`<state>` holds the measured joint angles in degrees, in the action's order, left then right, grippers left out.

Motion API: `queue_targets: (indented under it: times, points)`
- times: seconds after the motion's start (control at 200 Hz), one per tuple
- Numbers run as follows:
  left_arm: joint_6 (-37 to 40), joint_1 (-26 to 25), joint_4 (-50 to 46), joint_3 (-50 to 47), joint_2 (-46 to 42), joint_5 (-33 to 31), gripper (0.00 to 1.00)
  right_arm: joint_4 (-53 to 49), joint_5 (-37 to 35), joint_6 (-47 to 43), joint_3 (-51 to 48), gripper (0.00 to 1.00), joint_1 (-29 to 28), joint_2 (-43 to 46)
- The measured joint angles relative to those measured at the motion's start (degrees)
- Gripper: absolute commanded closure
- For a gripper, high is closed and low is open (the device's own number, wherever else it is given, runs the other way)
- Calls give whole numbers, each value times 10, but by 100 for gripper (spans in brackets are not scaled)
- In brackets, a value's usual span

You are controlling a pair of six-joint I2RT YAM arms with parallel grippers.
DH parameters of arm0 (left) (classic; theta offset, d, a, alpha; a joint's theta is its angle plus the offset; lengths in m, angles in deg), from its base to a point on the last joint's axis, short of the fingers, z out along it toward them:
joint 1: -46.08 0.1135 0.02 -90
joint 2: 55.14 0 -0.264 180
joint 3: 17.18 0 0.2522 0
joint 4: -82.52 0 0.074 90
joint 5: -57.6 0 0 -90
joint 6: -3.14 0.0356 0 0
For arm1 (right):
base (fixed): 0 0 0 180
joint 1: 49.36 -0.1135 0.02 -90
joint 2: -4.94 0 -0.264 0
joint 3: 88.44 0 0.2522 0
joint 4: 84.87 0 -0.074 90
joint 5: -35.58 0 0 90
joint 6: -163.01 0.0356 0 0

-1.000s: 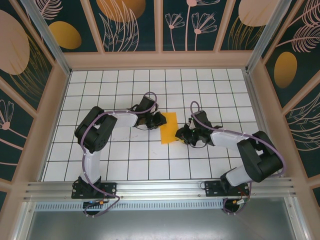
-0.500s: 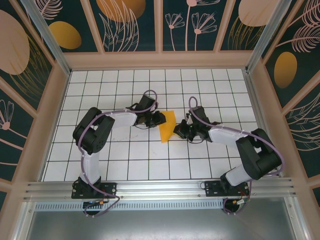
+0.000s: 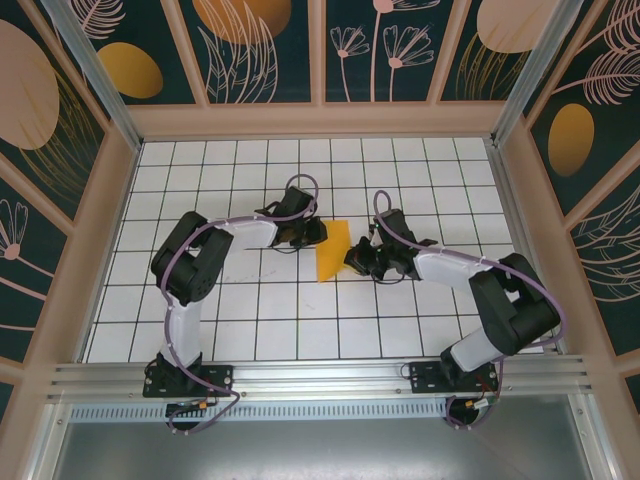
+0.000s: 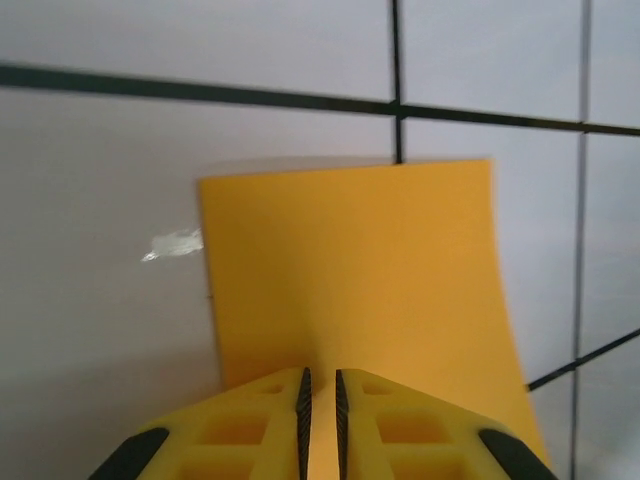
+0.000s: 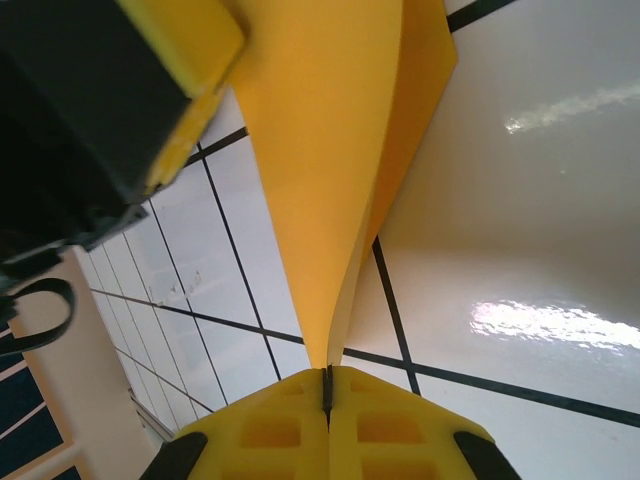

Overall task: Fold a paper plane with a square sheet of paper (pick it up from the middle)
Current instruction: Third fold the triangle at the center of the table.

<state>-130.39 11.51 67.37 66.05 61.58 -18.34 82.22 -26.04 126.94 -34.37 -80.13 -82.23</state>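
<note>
The square sheet of paper (image 3: 330, 256) is orange-yellow and lies mid-table, its right side raised and curled over toward the left. In the left wrist view the paper (image 4: 350, 270) lies mostly flat, with its right edge curving up. My left gripper (image 3: 317, 232) sits at the sheet's left edge. There its jaws (image 4: 320, 378) are closed to a thin slit, and the paper lies flat beneath them. My right gripper (image 3: 353, 262) is at the sheet's right edge. It (image 5: 327, 372) is shut on that edge, and the paper (image 5: 320, 190) rises from its closed jaws as a bent fold.
The white gridded table (image 3: 230, 300) is boxed in by wooden-framed floral panels (image 3: 265, 50) at the back and on both sides. An aluminium rail (image 3: 320, 380) runs along the near edge. The left gripper's black and yellow body (image 5: 90, 110) hangs close above the fold.
My right gripper has closed on the paper's right edge and carried it up and leftward, so the sheet looks narrower from above. The left gripper has shifted slightly toward the back.
</note>
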Motion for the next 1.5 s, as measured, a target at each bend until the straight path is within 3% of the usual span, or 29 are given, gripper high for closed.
queue_targets:
  times: [0.766,1.501]
  points:
    - [0,1,2,2,3,4,85,3,-35,35,92,96,-16,-110]
    - [0,1,8,0,3,11,85,26,-32,47,113,96,-16,-165]
